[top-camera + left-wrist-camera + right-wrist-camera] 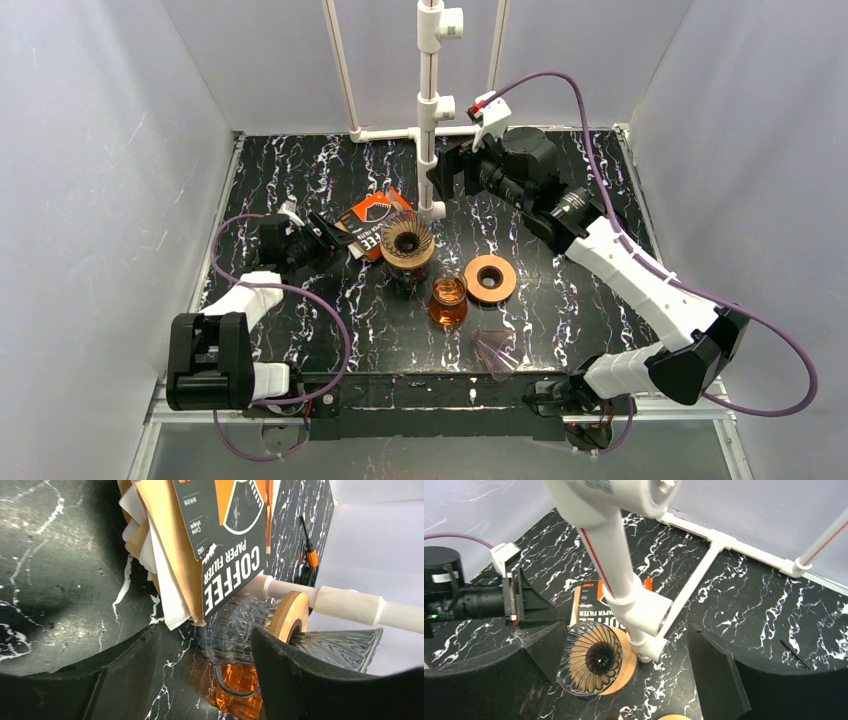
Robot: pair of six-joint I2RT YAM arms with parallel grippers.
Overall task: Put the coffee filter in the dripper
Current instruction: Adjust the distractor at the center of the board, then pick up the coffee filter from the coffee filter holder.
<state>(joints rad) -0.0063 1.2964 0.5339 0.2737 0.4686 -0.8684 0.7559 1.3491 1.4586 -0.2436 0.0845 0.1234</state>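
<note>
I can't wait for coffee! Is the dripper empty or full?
Empty. Looking down into the dripper, only its ribbed glass shows; no paper inside.

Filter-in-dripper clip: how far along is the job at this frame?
Done: nothing so far. The glass dripper shows bare ribs, with no paper inside. In hand: the left gripper, jaws apart, sits at the coffee filter pack, whose filters fan from its open end; none is gripped. The right gripper is open and empty. Left: pull one filter and seat it.
</note>
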